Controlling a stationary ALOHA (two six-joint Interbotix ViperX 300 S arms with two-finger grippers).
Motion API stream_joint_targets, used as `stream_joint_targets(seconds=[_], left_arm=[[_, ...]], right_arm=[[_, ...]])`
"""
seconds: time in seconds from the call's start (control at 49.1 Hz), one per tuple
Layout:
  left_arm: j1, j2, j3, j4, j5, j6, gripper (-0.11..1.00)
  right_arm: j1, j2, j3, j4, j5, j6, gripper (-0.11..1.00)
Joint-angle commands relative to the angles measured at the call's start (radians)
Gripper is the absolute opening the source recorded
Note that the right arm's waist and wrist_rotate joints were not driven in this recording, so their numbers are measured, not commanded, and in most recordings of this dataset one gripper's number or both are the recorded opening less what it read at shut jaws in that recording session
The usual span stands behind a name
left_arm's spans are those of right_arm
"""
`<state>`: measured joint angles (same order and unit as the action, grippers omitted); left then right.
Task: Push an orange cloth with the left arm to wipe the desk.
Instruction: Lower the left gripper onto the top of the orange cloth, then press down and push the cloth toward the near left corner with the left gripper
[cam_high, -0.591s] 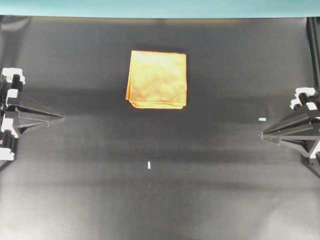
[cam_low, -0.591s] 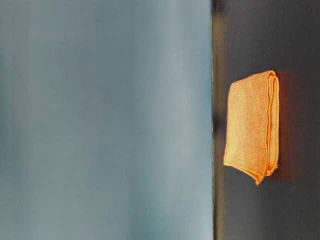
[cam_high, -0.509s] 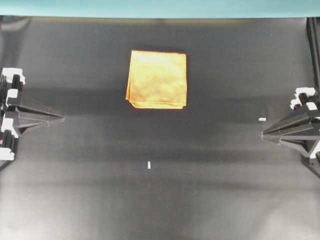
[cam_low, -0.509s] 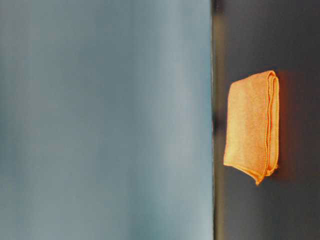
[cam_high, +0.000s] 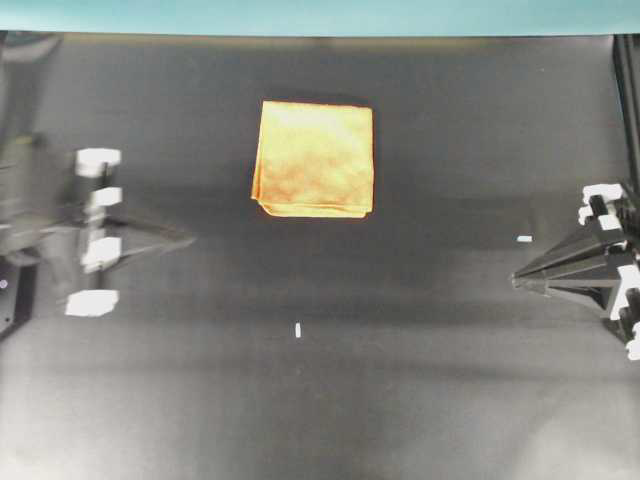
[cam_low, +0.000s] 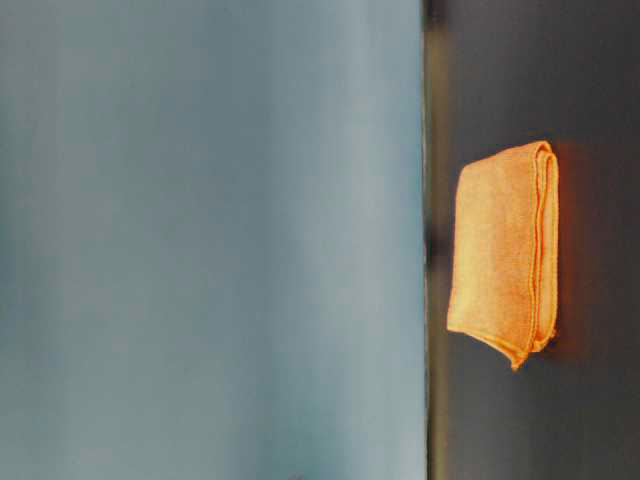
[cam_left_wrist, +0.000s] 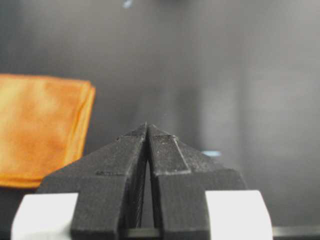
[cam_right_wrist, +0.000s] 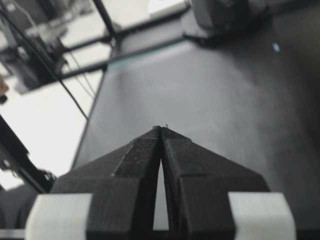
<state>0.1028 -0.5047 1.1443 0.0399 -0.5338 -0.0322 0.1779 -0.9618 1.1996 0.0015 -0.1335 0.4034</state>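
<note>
Currently the left arm's fingers (cam_high: 185, 240) are pressed together and hold nothing. The orange cloth (cam_high: 314, 158) lies flat on the table (cam_high: 420, 380), ahead of those fingers and off to one side, well apart. It appears light, soft and folded in layers; pressing down on top and dragging sideways should slide it. The right arm's fingers (cam_high: 520, 281) are likewise together. No writing is legible.

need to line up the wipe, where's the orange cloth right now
In the overhead view the orange cloth lies flat on the desk in the upper middle, near the teal strip, ahead and to the right of the left gripper, untouched.
</note>
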Motion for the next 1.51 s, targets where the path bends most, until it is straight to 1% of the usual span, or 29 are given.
stream_joint_targets(seconds=[0.0, 0.041, 0.102, 0.183, 0.285, 0.326, 0.346, 0.428, 0.489, 0.529, 0.672, 0.835, 1.038, 1.222, 1.324, 1.486], left_arm=[[0.048, 0.133, -0.043, 0.003, -0.098, 0.002, 0.01], [0.064, 0.178, -0.058, 0.005, -0.126, 0.006, 0.01], [0.086, 0.238, -0.084, 0.003, -0.150, 0.011, 0.04], [0.115, 0.308, -0.124, 0.003, -0.161, 0.012, 0.14], [0.143, 0.383, -0.170, 0.005, -0.161, 0.012, 0.35], [0.153, 0.411, -0.189, 0.003, -0.164, 0.011, 0.46], [0.160, 0.426, -0.199, 0.003, -0.164, 0.009, 0.53], [0.196, 0.482, -0.241, 0.003, -0.164, -0.002, 0.74], [0.222, 0.522, -0.272, 0.003, -0.161, -0.002, 0.85], [0.241, 0.548, -0.291, 0.003, -0.161, -0.002, 0.89], [0.295, 0.638, -0.371, 0.003, -0.161, -0.002, 0.88], [0.305, 0.742, -0.463, 0.003, -0.152, -0.008, 0.87], [0.319, 0.856, -0.561, 0.003, -0.086, -0.021, 0.87], [0.324, 0.893, -0.598, 0.003, -0.043, -0.029, 0.87], [0.327, 0.893, -0.594, 0.003, -0.031, -0.029, 0.87], [0.328, 0.891, -0.583, 0.003, 0.026, -0.031, 0.87]], right_arm=[[0.000, 0.009, -0.006, 0.000, 0.021, 0.000, 0.00], [0.000, 0.008, -0.006, 0.000, 0.029, 0.000, 0.00], [0.000, 0.008, -0.006, 0.000, 0.037, 0.000, 0.00], [0.000, 0.002, -0.005, 0.000, 0.040, 0.000, 0.00], [0.000, -0.006, -0.003, 0.000, 0.040, 0.000, 0.00], [0.000, -0.009, -0.002, 0.000, 0.038, 0.000, 0.00], [0.000, -0.011, 0.000, 0.000, 0.040, 0.002, 0.00], [0.000, -0.014, 0.005, 0.002, 0.040, 0.000, 0.00], [0.000, -0.015, 0.011, 0.000, 0.038, 0.000, 0.00], [0.000, -0.015, 0.017, 0.000, 0.037, 0.002, 0.00], [0.000, -0.017, 0.021, 0.002, 0.035, 0.002, 0.00], [0.000, -0.020, 0.021, 0.002, 0.032, 0.000, 0.00], [0.000, -0.026, 0.021, 0.002, 0.038, 0.000, 0.00], [-0.002, -0.028, 0.025, 0.000, 0.038, 0.000, 0.00], [-0.002, -0.028, 0.025, 0.000, 0.037, 0.000, 0.00], [0.000, -0.026, 0.026, 0.002, 0.038, 0.000, 0.00]])
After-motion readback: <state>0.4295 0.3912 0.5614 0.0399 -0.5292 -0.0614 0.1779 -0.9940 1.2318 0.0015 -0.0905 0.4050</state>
